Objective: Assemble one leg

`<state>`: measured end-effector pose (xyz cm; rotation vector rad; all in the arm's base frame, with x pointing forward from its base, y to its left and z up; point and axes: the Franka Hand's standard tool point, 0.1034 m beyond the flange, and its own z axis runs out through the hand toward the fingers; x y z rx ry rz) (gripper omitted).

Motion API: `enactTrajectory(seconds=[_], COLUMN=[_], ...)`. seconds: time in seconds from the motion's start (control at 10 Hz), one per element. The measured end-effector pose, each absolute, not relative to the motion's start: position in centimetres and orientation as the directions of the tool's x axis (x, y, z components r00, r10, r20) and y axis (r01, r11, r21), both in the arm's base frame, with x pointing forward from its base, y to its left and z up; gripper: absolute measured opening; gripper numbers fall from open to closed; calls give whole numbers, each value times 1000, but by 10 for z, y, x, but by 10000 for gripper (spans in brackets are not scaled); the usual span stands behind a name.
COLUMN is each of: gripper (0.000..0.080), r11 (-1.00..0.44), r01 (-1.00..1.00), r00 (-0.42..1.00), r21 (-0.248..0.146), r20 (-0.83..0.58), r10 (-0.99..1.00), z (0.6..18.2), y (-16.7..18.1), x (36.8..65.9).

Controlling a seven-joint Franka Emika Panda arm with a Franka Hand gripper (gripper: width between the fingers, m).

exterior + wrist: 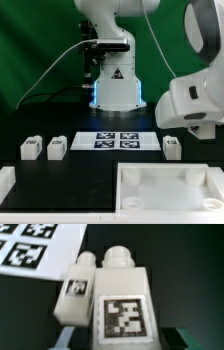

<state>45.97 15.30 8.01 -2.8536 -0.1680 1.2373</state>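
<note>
In the wrist view my gripper [122, 340] is shut on a leg [122, 303], a white stubby block with a black-and-white tag facing the camera and a round peg at its far end. A finger [70, 336] shows on each side of it. A second leg [78, 283] lies right beside it on the black table. In the exterior view the arm's white hand [190, 104] hangs over a leg [171, 147] at the exterior view's right, and its fingers are hidden. Two more legs [30, 148] [57, 148] lie at the exterior view's left.
The marker board [118, 141] lies in the middle before the robot base and shows in the wrist view [30, 249] too. The large white tray-like panel [128, 172] lies at the front right. Another white part [5, 186] sits at the front left edge.
</note>
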Motion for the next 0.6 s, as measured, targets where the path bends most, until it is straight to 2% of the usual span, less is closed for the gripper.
enactTrajectory(seconds=[0.1,0.2,0.3,0.4,0.6], gripper=[292,292,292,292,292], r11=[-994,-994,-996,-996,-995], r01=[91,81,60,50,55], r00=[773,827,867,925,983], r21=[-68,-70,-72,-79,-82], r20=[-624,-552,-490,-373,-172], r10=[114,106,88,76,68], z=[97,117,129,133,132], y=[149,140,128,125,128], x=[483,494,511,531,536])
